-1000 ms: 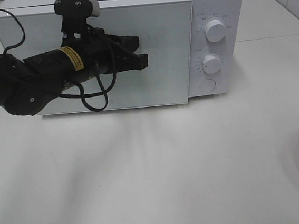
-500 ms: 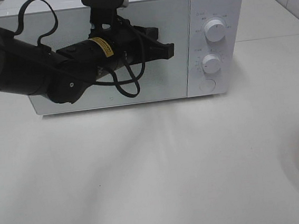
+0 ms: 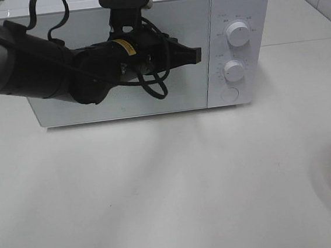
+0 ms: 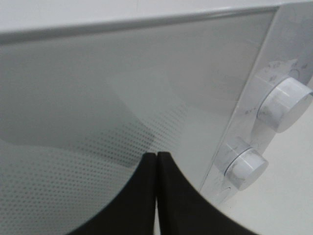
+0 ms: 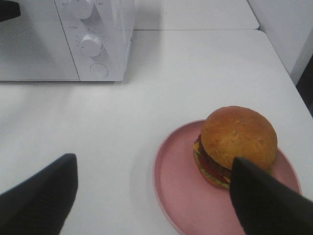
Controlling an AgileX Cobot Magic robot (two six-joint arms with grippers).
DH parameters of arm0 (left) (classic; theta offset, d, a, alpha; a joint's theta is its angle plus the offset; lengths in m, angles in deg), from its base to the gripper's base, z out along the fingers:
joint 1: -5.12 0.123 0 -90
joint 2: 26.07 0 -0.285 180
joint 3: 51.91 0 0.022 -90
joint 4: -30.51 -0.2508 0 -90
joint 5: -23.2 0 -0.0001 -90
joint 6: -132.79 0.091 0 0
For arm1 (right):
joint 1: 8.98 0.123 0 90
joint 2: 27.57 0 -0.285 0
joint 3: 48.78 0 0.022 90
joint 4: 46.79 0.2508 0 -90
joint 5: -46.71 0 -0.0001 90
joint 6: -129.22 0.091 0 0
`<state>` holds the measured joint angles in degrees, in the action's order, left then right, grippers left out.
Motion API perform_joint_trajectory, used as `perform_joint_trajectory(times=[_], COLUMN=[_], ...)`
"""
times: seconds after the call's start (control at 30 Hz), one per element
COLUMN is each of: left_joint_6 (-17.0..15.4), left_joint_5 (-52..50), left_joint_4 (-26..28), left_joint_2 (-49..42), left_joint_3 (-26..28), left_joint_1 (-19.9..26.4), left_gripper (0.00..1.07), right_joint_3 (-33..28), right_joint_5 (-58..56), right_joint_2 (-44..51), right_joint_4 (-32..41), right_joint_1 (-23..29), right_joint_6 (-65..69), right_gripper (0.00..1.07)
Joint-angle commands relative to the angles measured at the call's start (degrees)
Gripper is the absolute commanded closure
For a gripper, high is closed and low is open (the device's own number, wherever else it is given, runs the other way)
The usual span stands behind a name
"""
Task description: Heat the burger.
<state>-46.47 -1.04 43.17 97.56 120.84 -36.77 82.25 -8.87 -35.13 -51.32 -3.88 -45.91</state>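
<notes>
white microwave (image 3: 146, 49) door is pressed by the clenched left gripper (image 3: 194, 54); burger (image 5: 237, 142) loading awaits beyond released right gripper (image 5: 154, 196) jaws.

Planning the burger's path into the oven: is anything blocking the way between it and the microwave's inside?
Yes. The white microwave's glass door is shut, with the closed left gripper at its front. The golden-bun burger sits on the round pink plate on the bare white table, beyond the open right gripper's fingers.
</notes>
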Motion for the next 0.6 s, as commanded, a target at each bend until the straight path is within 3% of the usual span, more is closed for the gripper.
perform_joint_trajectory(times=[0.03, 0.07, 0.1, 0.13, 0.17, 0.2, 0.23, 0.27, 0.4, 0.43, 0.47, 0.6], left_joint_6=[-0.34, -0.34, -0.34, -0.34, -0.74, -0.74, -0.74, -0.74, -0.74, -0.74, -0.74, -0.74], left_joint_5=[2.92, 6.19, 6.19, 7.96, 11.40, 11.40, 13.52, 19.08, 28.02, 35.29, 35.29, 51.28], left_joint_4=[1.72, 1.20, 1.20, 0.74, 0.57, 0.57, 0.63, 0.63, 0.69, 0.80, 0.80, 1.03], left_joint_2=[-1.89, -2.64, -2.64, -3.09, -3.95, -3.95, -4.24, -5.44, -7.45, -9.22, -9.22, -13.18], left_joint_3=[0.69, 0.69, 0.69, 0.69, 0.69, 0.69, 0.69, 0.69, 0.69, 0.69, 0.69, 0.69], left_joint_1=[-1.20, -2.35, -2.35, -2.81, -3.61, -3.61, -3.95, -4.58, -5.16, -5.44, -5.44, -5.39], left_gripper=[0.99, 0.83, 0.83, 0.70, 0.39, 0.39, 0.28, 0.07, 0.06, 0.06, 0.06, 0.06], right_joint_3=[-0.06, -0.06, -0.06, -0.06, -0.06, -0.06, -0.06, -0.06, -0.06, -0.06, -0.06, -0.06], right_joint_5=[0.52, 0.52, 0.52, 0.52, 0.52, 0.52, 0.52, 0.52, 0.52, 0.52, 0.52, 0.52], right_joint_2=[1.72, 1.72, 1.72, 1.72, 1.72, 1.72, 1.72, 1.72, 1.72, 1.72, 1.72, 1.72], right_joint_4=[0.11, 0.11, 0.11, 0.11, 0.11, 0.11, 0.11, 0.11, 0.11, 0.11, 0.11, 0.11], right_joint_1=[-0.34, -0.34, -0.34, -0.34, -0.34, -0.34, -0.34, -0.34, -0.34, -0.34, -0.34, -0.34], right_joint_6=[-0.63, -0.63, -0.63, -0.63, -0.63, -0.63, -0.63, -0.63, -0.63, -0.63, -0.63, -0.63], right_gripper=[0.32, 0.32, 0.32, 0.32, 0.32, 0.32, 0.32, 0.32, 0.32, 0.32, 0.32, 0.32])
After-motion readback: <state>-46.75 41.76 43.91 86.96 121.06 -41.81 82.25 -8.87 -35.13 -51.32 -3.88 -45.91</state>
